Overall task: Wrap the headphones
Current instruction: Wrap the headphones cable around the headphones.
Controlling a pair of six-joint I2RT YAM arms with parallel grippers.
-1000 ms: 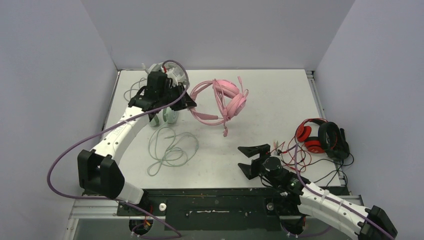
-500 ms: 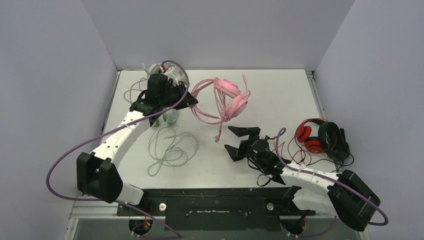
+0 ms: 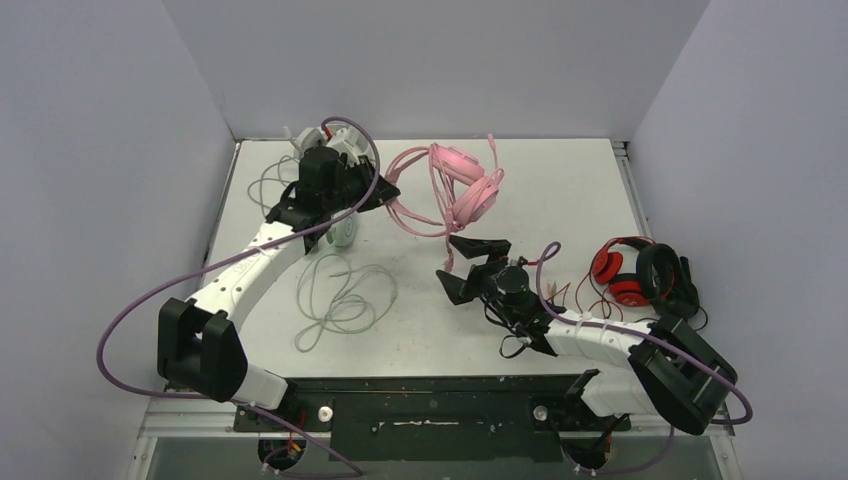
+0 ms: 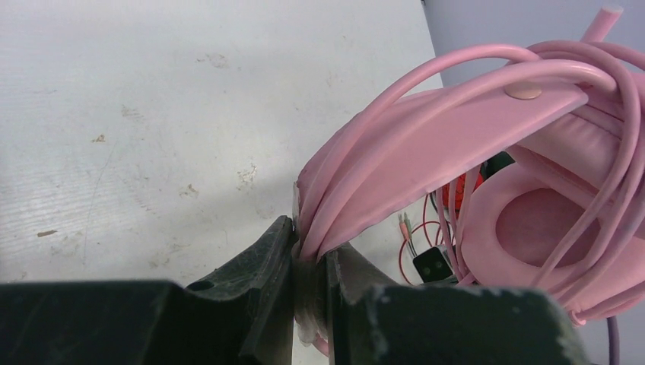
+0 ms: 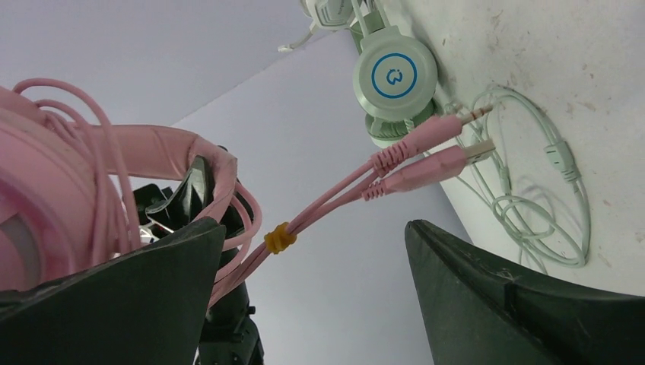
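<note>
Left gripper [image 4: 308, 255]: I see it pinched tight on the headband of the pink headset [image 4: 426, 137], with the cups hanging just ahead of it.
Right gripper [image 5: 316, 228]: spread wide. The pink cable plugs [image 5: 437, 152] dangle between its fingers, unclamped.

White headphones [image 3: 345, 147] mostly hidden behind left arm [image 3: 260, 255], mint headphones [image 3: 346, 233] half covered, pink headphones [image 4: 426, 144] cropped in left wrist view

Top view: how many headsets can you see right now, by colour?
Pink padded over-ear headset: 1
Mint green over-ear headset: 1
Pale grey-white headset, mostly hidden: 1
Red-and-black over-ear headset: 1
Total: 4
</note>
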